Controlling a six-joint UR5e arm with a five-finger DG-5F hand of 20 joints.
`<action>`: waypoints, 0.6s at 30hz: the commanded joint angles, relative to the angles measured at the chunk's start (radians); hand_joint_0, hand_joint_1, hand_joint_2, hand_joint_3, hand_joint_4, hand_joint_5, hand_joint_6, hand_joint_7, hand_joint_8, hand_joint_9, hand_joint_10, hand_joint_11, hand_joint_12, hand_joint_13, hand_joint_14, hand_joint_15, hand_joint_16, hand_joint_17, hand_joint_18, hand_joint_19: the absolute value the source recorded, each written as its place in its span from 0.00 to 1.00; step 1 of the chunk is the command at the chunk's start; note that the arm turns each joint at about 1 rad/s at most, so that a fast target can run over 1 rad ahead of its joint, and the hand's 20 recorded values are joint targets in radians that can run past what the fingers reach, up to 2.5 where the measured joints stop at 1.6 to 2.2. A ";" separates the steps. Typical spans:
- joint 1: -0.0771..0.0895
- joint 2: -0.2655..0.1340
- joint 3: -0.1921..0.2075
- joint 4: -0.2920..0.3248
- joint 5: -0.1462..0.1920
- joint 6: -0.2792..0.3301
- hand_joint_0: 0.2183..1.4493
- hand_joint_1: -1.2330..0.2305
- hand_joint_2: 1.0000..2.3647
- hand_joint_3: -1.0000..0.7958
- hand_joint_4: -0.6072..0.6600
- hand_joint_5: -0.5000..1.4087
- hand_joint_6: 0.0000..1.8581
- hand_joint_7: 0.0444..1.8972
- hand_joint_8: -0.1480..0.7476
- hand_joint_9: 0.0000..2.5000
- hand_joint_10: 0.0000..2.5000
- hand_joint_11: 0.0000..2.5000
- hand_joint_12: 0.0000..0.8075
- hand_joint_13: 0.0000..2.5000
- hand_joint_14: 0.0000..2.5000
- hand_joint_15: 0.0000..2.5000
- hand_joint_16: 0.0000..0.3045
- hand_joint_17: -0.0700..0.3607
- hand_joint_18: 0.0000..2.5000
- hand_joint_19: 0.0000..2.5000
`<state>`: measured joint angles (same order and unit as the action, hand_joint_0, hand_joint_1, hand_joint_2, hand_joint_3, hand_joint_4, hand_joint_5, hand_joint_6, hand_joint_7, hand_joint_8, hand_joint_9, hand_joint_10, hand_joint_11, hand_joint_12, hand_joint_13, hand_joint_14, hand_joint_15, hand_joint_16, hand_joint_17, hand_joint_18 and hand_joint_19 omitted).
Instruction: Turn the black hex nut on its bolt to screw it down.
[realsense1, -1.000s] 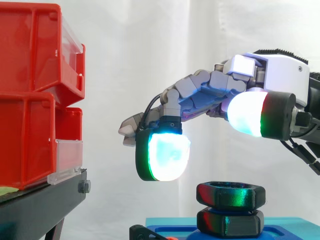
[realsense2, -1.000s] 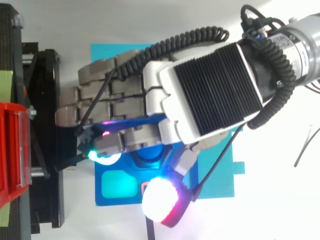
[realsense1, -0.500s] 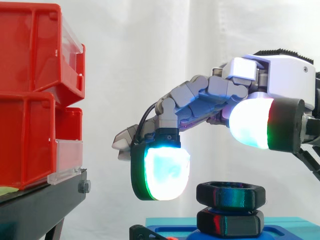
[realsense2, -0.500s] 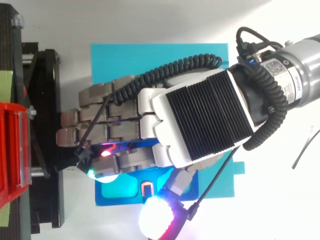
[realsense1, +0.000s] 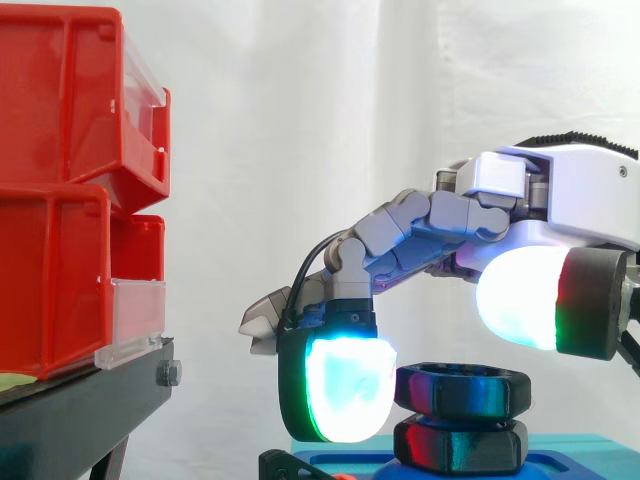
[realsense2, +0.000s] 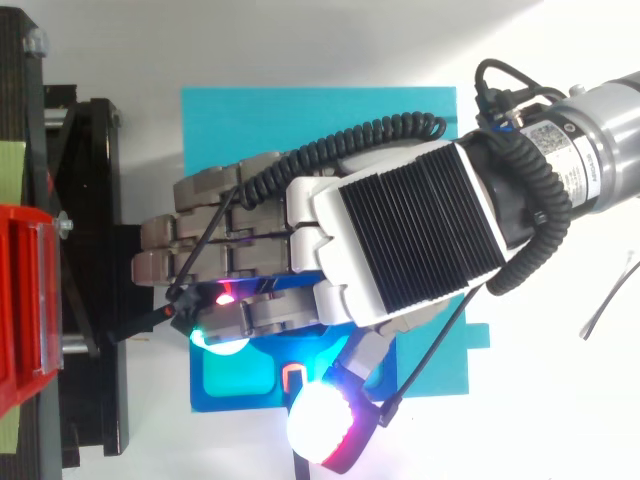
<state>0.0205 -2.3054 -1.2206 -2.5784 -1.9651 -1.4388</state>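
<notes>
The black hex nut (realsense1: 461, 390) sits on top of a second black hex piece (realsense1: 460, 445), both above a blue fixture (realsense1: 570, 452). My hand (realsense1: 575, 190) reaches in from the right just above the nut, with its fingers loosely bent. One glowing fingertip (realsense1: 340, 388) hangs level with the nut, close to its left side. The thumb pad (realsense1: 530, 298) hovers a little above the nut's right end. Neither pad visibly presses on the nut. From above, the hand (realsense2: 400, 240) covers the nut, and part of the blue fixture (realsense2: 235, 380) shows below the fingers.
Stacked red bins (realsense1: 70, 190) stand on a black stand (realsense1: 80, 410) at the left. A cyan mat (realsense2: 320, 110) lies under the fixture on the white table. A thin dark wire (realsense2: 610, 295) lies at the right edge.
The hand has sunk toward the nut. The glowing fingertip dropped from above the nut to level with it, and the thumb pad came down close over the nut's right end.
</notes>
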 joint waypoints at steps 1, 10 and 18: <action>-0.002 0.000 0.000 0.001 -0.001 0.000 0.22 0.67 0.00 0.28 0.68 0.18 0.42 0.48 0.52 0.24 0.00 0.07 0.49 0.25 0.00 0.06 0.18 0.46 0.25 0.12; -0.010 0.000 0.000 0.001 -0.003 0.003 0.22 0.67 0.00 0.28 0.68 0.18 0.42 0.47 0.52 0.24 0.00 0.07 0.49 0.25 0.00 0.06 0.18 0.46 0.25 0.12; -0.022 0.001 0.000 -0.002 -0.005 0.001 0.22 0.67 0.00 0.28 0.68 0.18 0.42 0.47 0.52 0.24 0.00 0.07 0.49 0.25 0.00 0.06 0.18 0.45 0.25 0.12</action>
<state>0.0030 -2.3053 -1.2211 -2.5775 -1.9693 -1.4364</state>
